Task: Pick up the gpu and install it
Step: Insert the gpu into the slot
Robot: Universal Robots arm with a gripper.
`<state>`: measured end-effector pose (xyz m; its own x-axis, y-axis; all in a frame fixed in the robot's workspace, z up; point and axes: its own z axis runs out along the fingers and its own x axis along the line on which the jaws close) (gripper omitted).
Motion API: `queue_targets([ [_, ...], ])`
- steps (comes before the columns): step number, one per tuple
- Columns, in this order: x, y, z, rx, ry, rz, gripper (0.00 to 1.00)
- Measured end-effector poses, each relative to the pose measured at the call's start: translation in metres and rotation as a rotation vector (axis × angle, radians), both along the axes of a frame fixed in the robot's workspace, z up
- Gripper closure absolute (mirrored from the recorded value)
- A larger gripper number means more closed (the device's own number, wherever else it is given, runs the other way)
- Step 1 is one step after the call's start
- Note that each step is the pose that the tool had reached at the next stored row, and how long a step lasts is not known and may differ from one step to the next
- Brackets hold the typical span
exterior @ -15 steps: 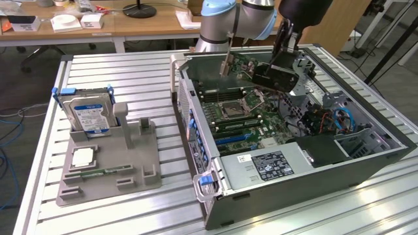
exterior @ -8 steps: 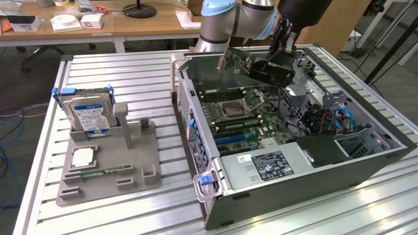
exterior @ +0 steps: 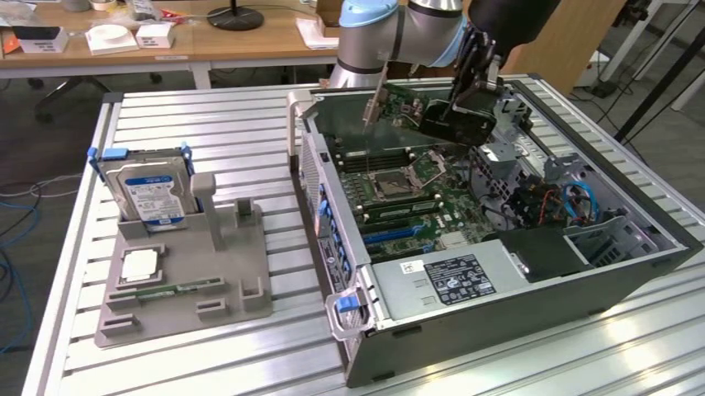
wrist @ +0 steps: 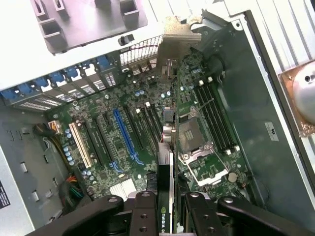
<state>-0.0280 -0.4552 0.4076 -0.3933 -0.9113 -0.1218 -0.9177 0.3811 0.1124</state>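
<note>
Gripper [wrist: 167, 209] jaws part-closed, clamped on gpu [wrist: 166, 172] — we hold it edge-on above mobo [wrist: 123, 125] in open case [exterior: 529, 318]; pickup done, seating in slot not yet.

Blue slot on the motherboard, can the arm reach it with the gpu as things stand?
Probably yes: the case is open, the end effector holds the gpu above the motherboard, and nothing covers the blue slot.

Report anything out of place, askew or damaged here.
Nothing looks damaged or spilled. The only thing that stands out is the gpu, which hangs tilted in the gripper above the open computer case and is not seated in any motherboard slot.
</note>
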Motion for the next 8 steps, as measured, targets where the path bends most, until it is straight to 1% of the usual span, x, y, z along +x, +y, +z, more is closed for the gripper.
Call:
queue_targets([
  [3,0.0001,0.0,-0.0002,0.0001,0.0001,0.002,0.74],
  [8,0.0019,0.0,-0.0016,-0.0001,-0.0001,0.024,0.74],
])
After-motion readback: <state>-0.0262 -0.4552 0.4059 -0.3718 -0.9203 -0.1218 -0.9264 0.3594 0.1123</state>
